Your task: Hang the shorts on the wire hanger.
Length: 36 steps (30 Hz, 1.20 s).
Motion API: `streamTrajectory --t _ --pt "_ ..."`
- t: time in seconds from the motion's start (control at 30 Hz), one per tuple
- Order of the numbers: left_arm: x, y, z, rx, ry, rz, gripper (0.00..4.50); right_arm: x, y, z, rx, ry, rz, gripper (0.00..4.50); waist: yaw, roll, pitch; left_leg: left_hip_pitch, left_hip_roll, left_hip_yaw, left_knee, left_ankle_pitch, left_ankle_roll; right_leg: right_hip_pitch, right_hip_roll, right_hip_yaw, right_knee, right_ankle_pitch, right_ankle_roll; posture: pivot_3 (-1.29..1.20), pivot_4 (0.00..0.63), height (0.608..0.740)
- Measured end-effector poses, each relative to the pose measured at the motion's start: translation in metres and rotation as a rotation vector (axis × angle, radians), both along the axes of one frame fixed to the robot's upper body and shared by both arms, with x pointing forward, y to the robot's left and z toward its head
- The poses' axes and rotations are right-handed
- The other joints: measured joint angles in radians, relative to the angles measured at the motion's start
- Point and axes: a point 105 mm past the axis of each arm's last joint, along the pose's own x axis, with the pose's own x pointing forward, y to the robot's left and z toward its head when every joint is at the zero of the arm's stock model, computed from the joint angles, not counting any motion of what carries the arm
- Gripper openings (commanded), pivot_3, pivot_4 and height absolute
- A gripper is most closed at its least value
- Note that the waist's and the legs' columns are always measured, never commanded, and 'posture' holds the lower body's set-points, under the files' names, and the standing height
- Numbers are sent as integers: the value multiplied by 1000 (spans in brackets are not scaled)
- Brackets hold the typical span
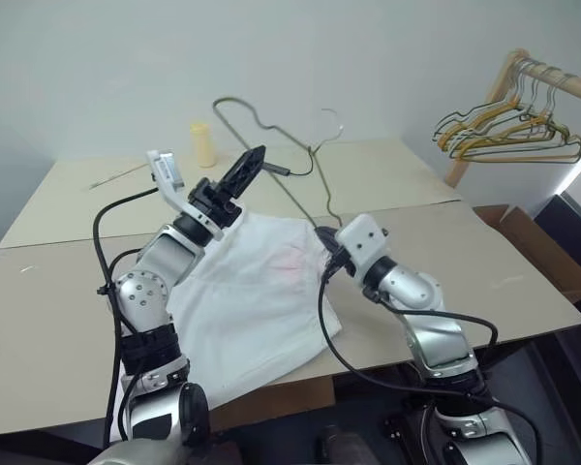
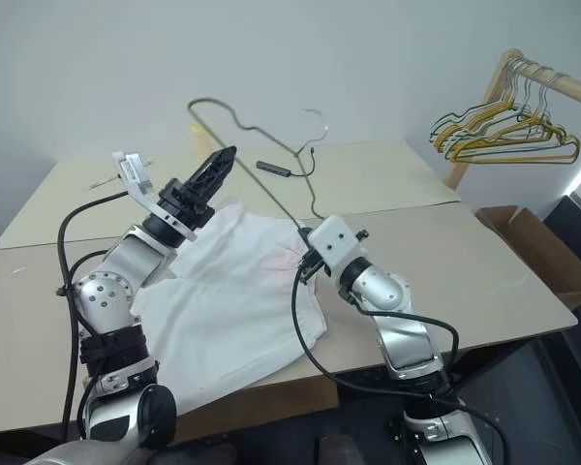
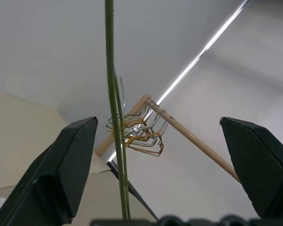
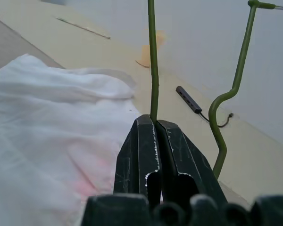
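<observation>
Right gripper [image 4: 155, 123]: closed on the wire hanger, both black fingers pinched together around a straight run of its wire; it sits just above the waist edge of the shorts.
Left gripper [image 1: 245, 170]: wide open, fingers far apart and holding nothing; raised above the far left part of the shorts and angled upward toward the hanger. In the left wrist view a run of wire passes between its fingers [image 3: 56, 179] without touching either one.
Wire hanger [image 1: 271, 131]: thin, olive-grey, lifted off the desk and held up in the air; from the right gripper its wire rises over the far half of the desk, with the hooked end at the top.
Shorts [image 1: 252, 310]: white, thin fabric, spread flat on the near half of the desk between the two arms; a faint pink-red mark shows near the waist, close to the right gripper. One corner hangs over the desk's front edge.
Desk [image 1: 523, 281]: beige surface carrying the shorts.
Black cable with small bar [image 2: 274, 169]: lying on the desk beyond the shorts.
Yellow cup [image 1: 204, 144]: upright at the desk's far edge.
Bunched hangers [image 1: 508, 131]: yellow and grey, hanging on a wooden rail to the right, well apart from the desk.
</observation>
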Motion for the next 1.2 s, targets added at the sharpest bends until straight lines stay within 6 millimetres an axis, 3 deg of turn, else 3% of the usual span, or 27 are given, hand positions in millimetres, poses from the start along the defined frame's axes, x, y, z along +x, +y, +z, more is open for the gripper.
streamTrajectory --t 0.07,0.3,0.4,0.5,0.53,0.67,0.83,1.03,1.2 --pt "3 2 -4 9 25 17 3913 -2 2 0 -24 -24 14 0 -2 0 0 0 0 0 0 0 0 1 0 0 -1 0 0 -92 0 740" --pt "9 7 -6 5 44 53 1639 -3 2 1 -73 -74 20 0 -4 0 0 -1 0 0 0 0 0 1 0 0 -3 2 -3 -90 0 740" --pt "10 9 -7 0 52 63 1093 -3 1 -1 -82 -77 15 0 -4 0 0 -1 0 0 0 0 0 1 0 -1 -3 2 -3 -91 0 740" --pt "14 10 -10 -3 75 76 169 -6 2 -1 -97 -103 26 0 -4 0 0 -1 0 0 0 0 0 1 0 -1 -3 2 -3 -94 0 740" --pt "14 10 -11 -8 80 75 44 -6 3 -2 -108 -109 29 0 -4 0 0 -1 0 0 0 0 0 1 0 -1 -3 2 -3 -94 0 740" --pt "17 12 -11 -35 87 85 44 -4 2 -3 -135 -158 6 0 -4 0 0 -1 0 0 0 0 0 1 0 -1 -3 2 -3 -95 0 740" --pt "18 13 -9 38 56 103 0 -6 3 -2 -151 -185 27 1384 -6 0 0 -1 0 0 0 0 0 1 0 -1 -3 2 -3 -92 0 740" --pt "17 15 -3 78 -25 116 0 -11 6 -1 -150 -188 83 3521 -5 0 0 -1 0 0 0 0 0 1 0 -1 -3 2 -3 -87 0 740" --pt "6 26 8 163 -151 64 0 -29 -2 8 15 6 255 3521 -5 -1 1 -1 0 -1 -1 0 0 1 0 -1 -4 2 -3 -81 0 740"
